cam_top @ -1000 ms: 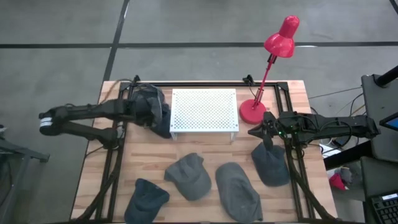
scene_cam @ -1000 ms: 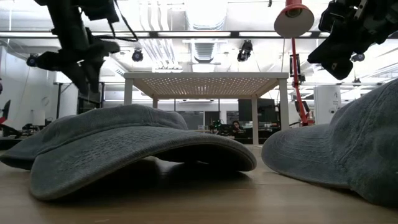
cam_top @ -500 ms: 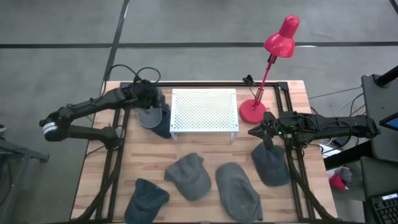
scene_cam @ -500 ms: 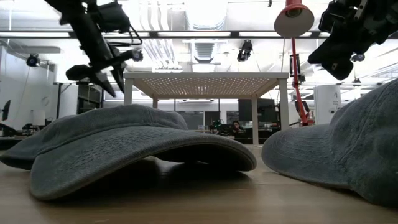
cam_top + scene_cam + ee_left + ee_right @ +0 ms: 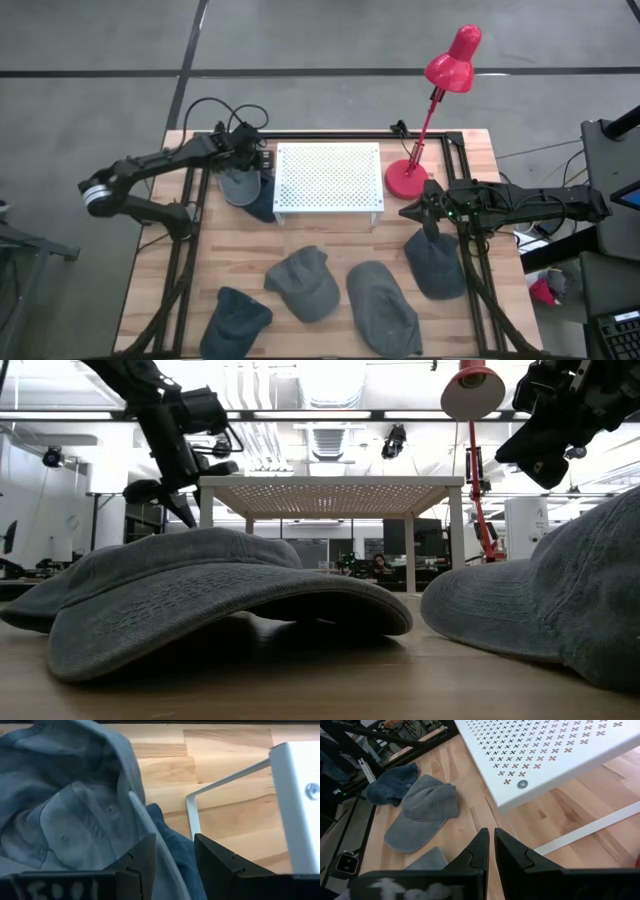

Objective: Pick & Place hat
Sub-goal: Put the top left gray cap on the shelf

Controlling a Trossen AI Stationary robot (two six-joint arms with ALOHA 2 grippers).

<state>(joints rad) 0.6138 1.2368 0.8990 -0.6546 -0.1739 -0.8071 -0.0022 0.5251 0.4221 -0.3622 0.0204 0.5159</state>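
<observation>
One hat [image 5: 240,184] now lies on the surface at the rack's [image 5: 329,178] left side. The left end effector [image 5: 262,161] is at the grey hat's brim, its fingers a little apart, holding nothing. The right end effector [image 5: 412,212] waits pinched closed over another hat [image 5: 436,265].

Beside the white perforated stand [image 5: 328,179], I can see only part of the grey hat [image 5: 238,185]: the left gripper [image 5: 246,152] covers its far side, and a darker hat [image 5: 263,203] slips under the stand's edge. From the low camera, two hats [image 5: 190,595] close to the lens block the table beneath the stand, and one [image 5: 560,600] is cut off at the frame edge. The left wrist camera crops the grey hat [image 5: 65,805] and shows just one corner of the stand [image 5: 300,795].
</observation>
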